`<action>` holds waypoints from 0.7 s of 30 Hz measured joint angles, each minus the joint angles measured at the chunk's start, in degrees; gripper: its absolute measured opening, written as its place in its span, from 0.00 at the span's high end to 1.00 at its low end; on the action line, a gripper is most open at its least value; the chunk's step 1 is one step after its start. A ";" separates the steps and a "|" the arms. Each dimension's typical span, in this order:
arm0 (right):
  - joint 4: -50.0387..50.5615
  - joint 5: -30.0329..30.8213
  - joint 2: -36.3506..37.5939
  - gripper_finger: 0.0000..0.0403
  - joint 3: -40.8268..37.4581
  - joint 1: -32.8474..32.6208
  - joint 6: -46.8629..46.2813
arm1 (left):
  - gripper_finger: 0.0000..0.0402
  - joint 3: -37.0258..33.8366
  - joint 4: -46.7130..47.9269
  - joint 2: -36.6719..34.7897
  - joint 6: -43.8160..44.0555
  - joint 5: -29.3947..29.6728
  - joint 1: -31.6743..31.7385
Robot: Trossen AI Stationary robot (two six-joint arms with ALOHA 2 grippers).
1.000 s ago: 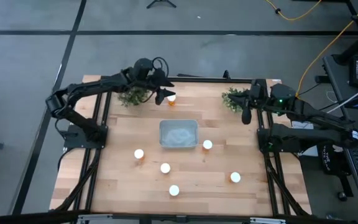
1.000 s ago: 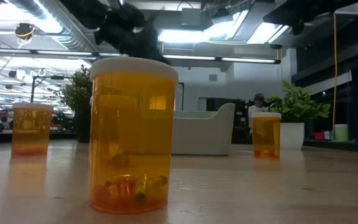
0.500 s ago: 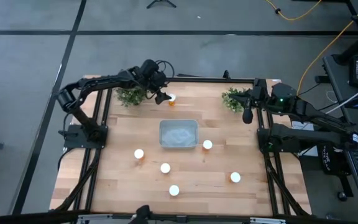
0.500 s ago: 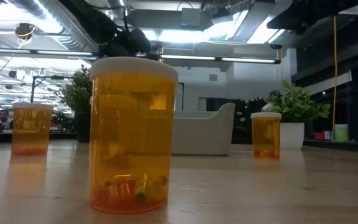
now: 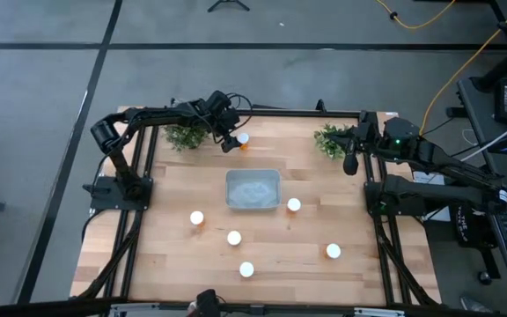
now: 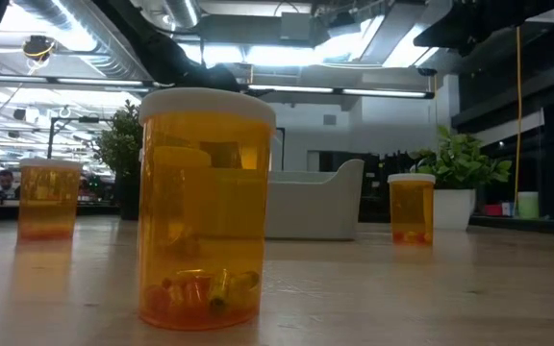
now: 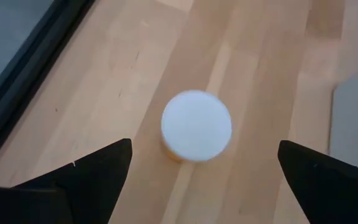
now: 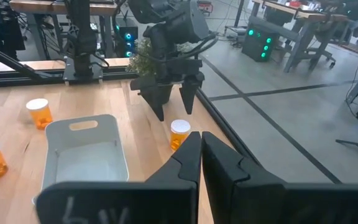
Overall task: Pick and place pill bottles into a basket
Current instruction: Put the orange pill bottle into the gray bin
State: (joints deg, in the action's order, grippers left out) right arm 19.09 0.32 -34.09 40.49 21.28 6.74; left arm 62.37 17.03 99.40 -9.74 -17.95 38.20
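Wooden tabletop [image 5: 165,255] framed by dark rails, one potted plant [image 5: 185,136] at the far left, another potted plant [image 5: 331,141] at the far right.

Basket [image 5: 253,190] near the middle of the tabletop, pale grey and opaque, holding no bottles.

Left arm reaching from the left rail toward the far edge, left pincer [image 5: 230,138] poised over the farthest of the pill bottles [image 5: 243,139], just right of the left plant. Spread wide: in the left wrist view, a white cap centred between the two dark fingertips [image 7: 95,171], clear gaps on both sides, touching neither. In the right wrist view, the same pincer [image 8: 173,99] pointing down just above and behind that bottle [image 8: 180,135], which stands upright on the wood beside the basket's [image 8: 86,155] far end.

Right arm parked at the right rail by the right plant, right pincer [image 5: 349,164] closed tight on nothing, fingers [image 8: 185,163] pressed together.

Five other bottles upright on the tabletop, all outside the basket: one [image 5: 294,205] just beside its right near corner, one [image 5: 197,217] near-left of it, one [image 5: 234,238] nearer the front, one [image 5: 246,269] closest to the near edge, one [image 5: 333,251] off to the near right.

Low view filled by a close bottle [image 6: 206,207] with a few pills at its bottom.
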 joint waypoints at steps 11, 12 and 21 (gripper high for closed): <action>0.03 0.00 0.00 0.95 -0.02 0.00 0.03 | 0.01 0.00 -4.13 3.23 1.09 -0.16 -0.61; 0.07 -0.01 0.00 0.95 -0.02 0.00 0.09 | 0.01 -0.02 -4.40 3.31 1.15 -0.16 -0.69; 0.09 0.00 0.00 0.95 -0.02 0.00 1.29 | 0.02 3.90 -3.91 6.77 1.60 -0.15 -0.76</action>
State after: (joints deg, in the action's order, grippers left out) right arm 19.18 0.32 -34.09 40.47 21.28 8.03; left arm 66.27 13.12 106.17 -8.14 -18.10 37.43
